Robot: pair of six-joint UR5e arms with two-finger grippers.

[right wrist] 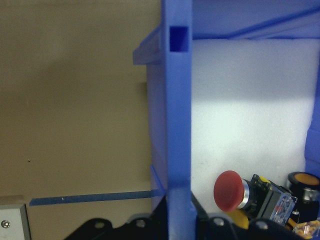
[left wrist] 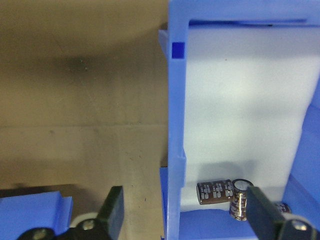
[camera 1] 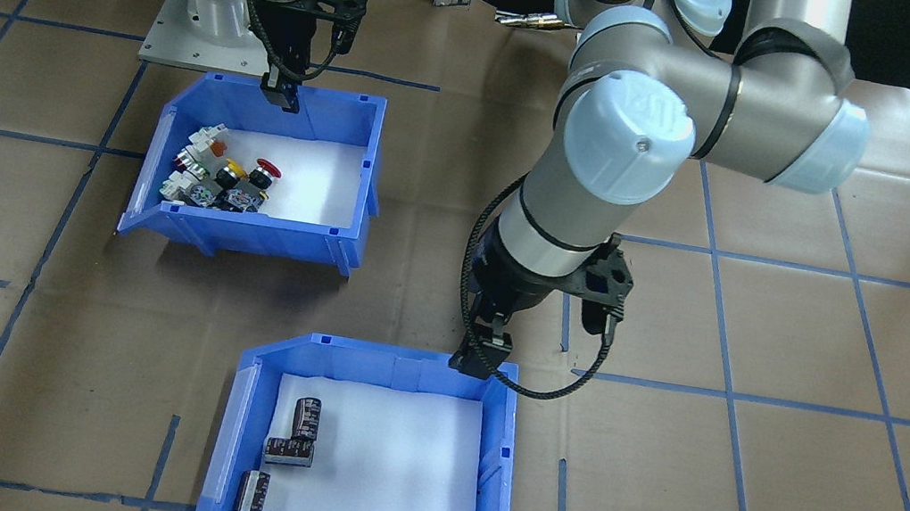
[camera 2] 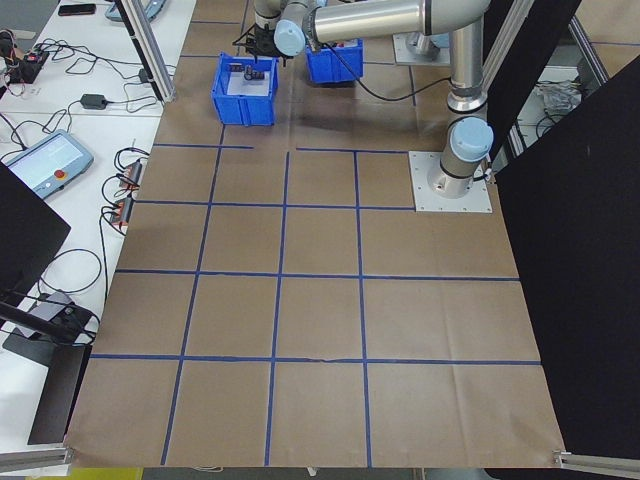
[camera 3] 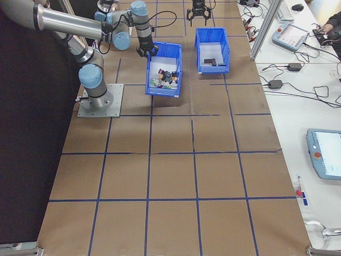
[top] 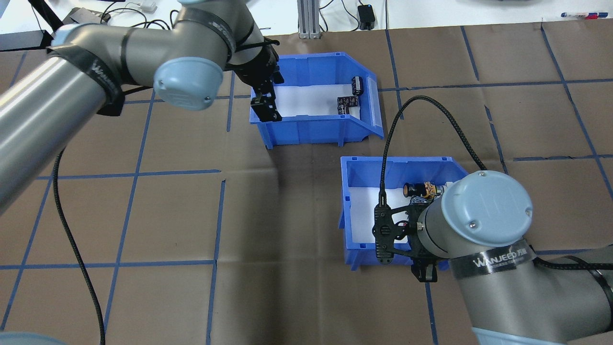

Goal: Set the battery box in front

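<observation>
Blue battery box (camera 1: 380,452) on brown paper table (camera 1: 746,479), farthest from robot base | left gripper (left wrist: 187,212) spread, raised above its wall | right gripper (right wrist: 175,220) clamped on switch bin (camera 1: 269,174) wall

The tabletop (camera 1: 811,345) is covered in brown paper with a blue tape grid. Two blue bins sit right on it: the battery box (camera 1: 498,478) and the switch bin (camera 1: 371,180), apart from each other.

The blue battery box (camera 1: 498,460) is showing a white floor and dark brown-black cylinders (camera 1: 306,416), sitting on brown worktop (camera 1: 746,479) gridded in blue tape.
</observation>
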